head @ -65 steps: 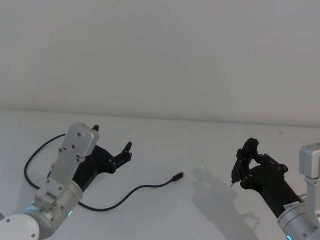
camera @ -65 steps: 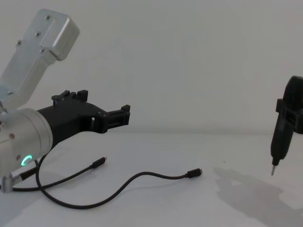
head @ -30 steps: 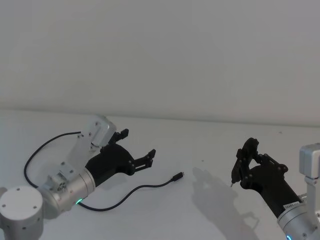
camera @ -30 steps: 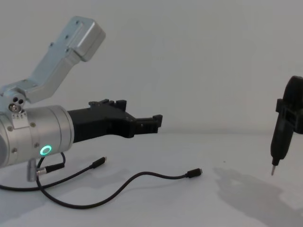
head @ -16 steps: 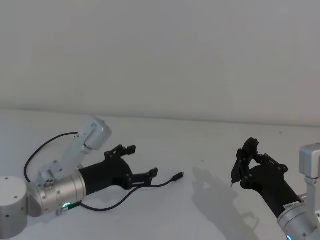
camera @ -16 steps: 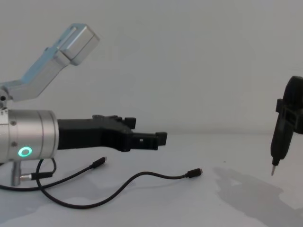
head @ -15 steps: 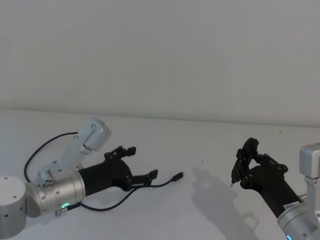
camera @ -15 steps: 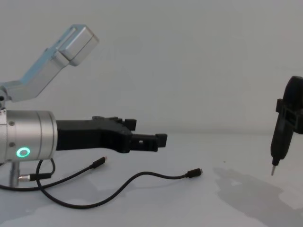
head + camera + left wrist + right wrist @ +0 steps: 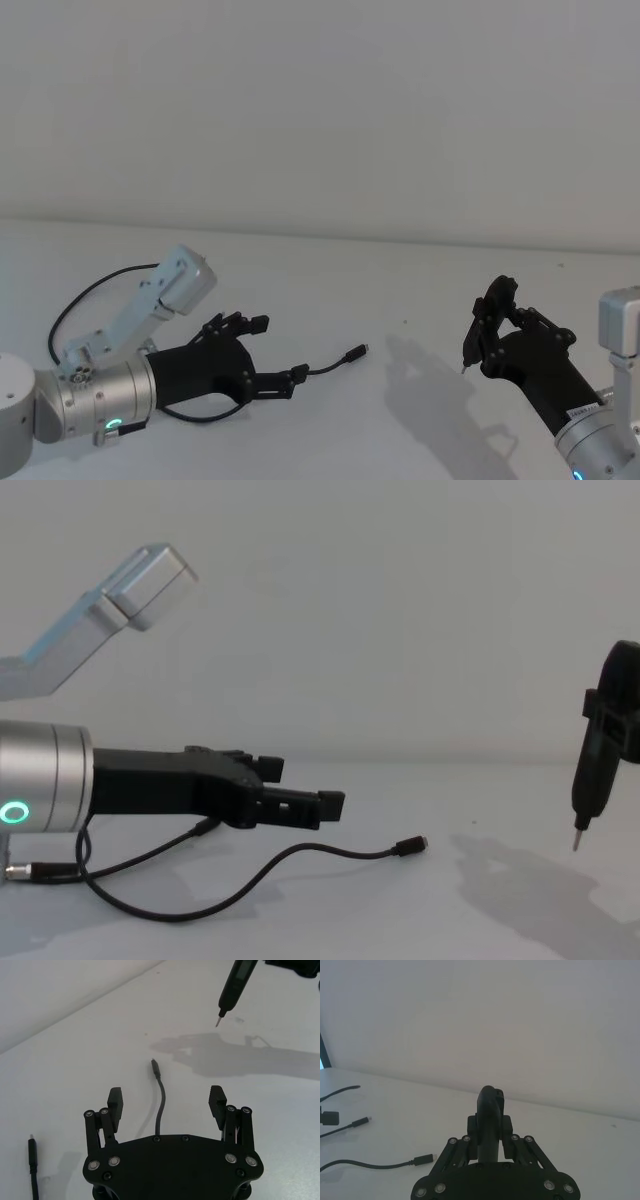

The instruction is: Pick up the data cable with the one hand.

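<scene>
Matt black, brushed silver
Looked matt on the left gripper [image 9: 280,350], data cable [image 9: 162,1094] and tool [image 9: 596,770]; satin silver on the arm casing [image 9: 45,790]; smooth white on the table [image 9: 400,290].

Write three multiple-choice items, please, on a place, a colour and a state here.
1. The data cable lies: A. on the table B. against the wall C. off the table
2. Its colour: A. white B. black C. red
3. The right gripper is: A. open B. shut on a black pointed tool C. shut on the cable
Answers: 1 A, the left wrist view shows it there; 2 B, its cord is black; 3 B, its fingers clamp the tool.
</scene>
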Available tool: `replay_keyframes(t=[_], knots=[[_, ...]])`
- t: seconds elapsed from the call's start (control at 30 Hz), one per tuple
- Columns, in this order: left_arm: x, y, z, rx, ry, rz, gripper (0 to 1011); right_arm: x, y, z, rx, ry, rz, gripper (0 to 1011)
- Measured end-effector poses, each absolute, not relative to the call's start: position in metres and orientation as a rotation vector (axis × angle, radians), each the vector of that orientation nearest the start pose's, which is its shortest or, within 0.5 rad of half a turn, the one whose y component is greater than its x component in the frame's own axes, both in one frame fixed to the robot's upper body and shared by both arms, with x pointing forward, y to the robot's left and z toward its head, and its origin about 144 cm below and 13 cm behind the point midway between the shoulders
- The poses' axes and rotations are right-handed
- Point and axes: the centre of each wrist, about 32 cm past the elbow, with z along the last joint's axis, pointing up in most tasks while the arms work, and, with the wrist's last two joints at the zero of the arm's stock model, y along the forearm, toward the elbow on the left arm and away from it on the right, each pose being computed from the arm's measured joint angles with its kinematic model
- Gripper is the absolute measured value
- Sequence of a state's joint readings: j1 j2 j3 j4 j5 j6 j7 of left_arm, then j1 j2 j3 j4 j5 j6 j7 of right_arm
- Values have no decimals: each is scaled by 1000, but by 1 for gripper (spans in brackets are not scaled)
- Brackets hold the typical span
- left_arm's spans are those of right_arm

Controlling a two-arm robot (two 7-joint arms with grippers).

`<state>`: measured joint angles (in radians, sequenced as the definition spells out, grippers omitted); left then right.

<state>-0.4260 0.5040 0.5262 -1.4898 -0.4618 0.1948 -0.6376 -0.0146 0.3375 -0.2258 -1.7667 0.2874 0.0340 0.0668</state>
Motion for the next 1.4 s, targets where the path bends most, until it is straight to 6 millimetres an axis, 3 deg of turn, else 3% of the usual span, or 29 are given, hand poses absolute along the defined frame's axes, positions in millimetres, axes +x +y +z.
replay_keyframes(t=[0.77,1.4], knots=[[538,231,1211,280,3,560,1001,443,-237,1189,26,-75,-1229,274],[536,234,1198,319,43,598,1002,443,-237,1189,26,-75,-1229,274]])
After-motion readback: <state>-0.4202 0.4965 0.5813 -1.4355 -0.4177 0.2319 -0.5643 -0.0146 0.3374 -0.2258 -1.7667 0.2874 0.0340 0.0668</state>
